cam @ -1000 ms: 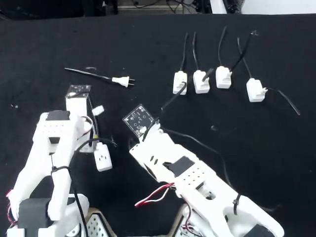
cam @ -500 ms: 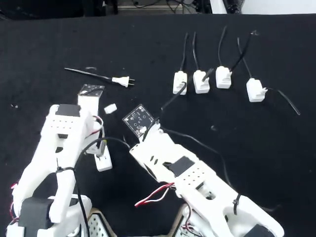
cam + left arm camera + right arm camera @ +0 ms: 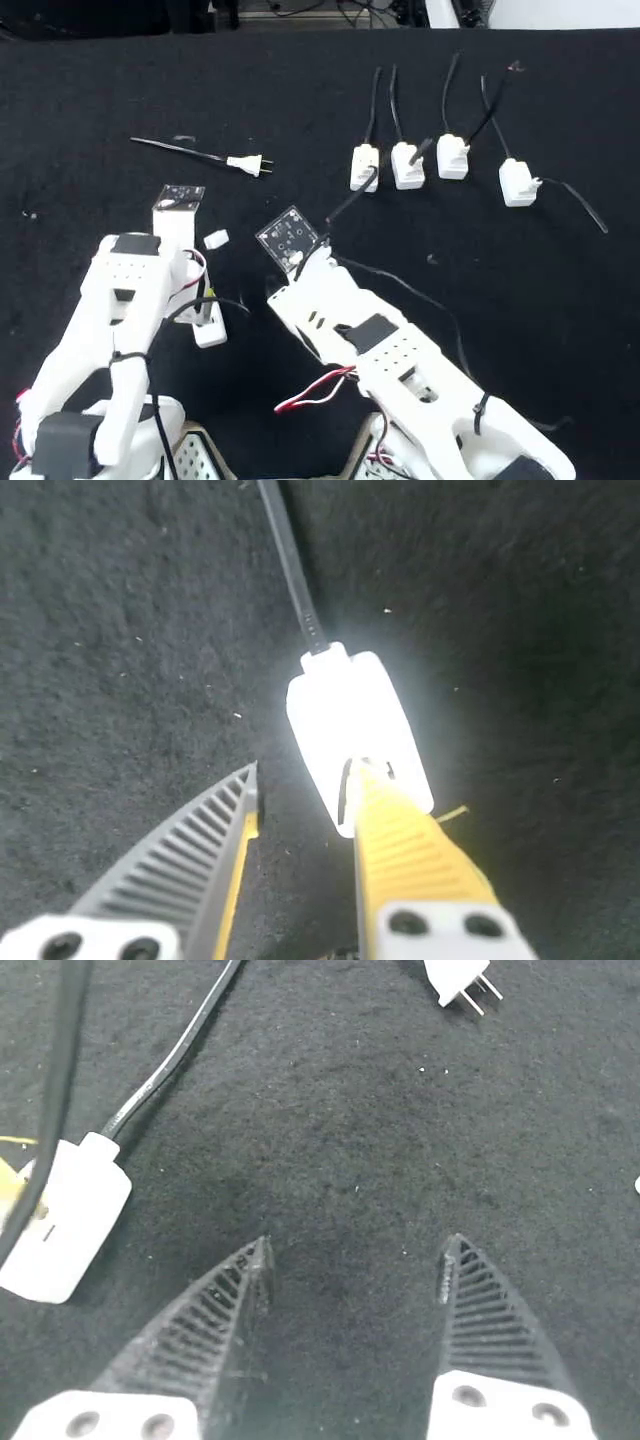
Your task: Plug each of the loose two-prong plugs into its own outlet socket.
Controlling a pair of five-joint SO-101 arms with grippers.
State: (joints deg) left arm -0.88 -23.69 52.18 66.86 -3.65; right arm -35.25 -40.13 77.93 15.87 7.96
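Black cloth covers your table [image 3: 100,80], and both arms sit over its near half. Your right arm [image 3: 380,350] holds the right gripper [image 3: 358,1242] low over bare cloth, fingers [image 3: 210,1340] spread wide and empty. Your left arm [image 3: 110,320] has the left gripper [image 3: 303,770] down low, its fingers [image 3: 400,860] apart too. Four sockets [image 3: 408,165] stand in a row at the far side, well apart from both grippers, cords trailing. The near socket [image 3: 350,720] lies at the left gripper, with the yellow finger over its end and the grey one beside it. That looks meant to pin or take the socket for plugging. The loose plug [image 3: 250,163] lies farther off, ahead of the right gripper, which I judge is set to fetch it. Against a second ago, the left arm has edged slightly toward the right arm and now has a finger over just the end of the near socket, which has barely shifted. The right arm has nudged slightly forward, and the loose plug lies where it did.
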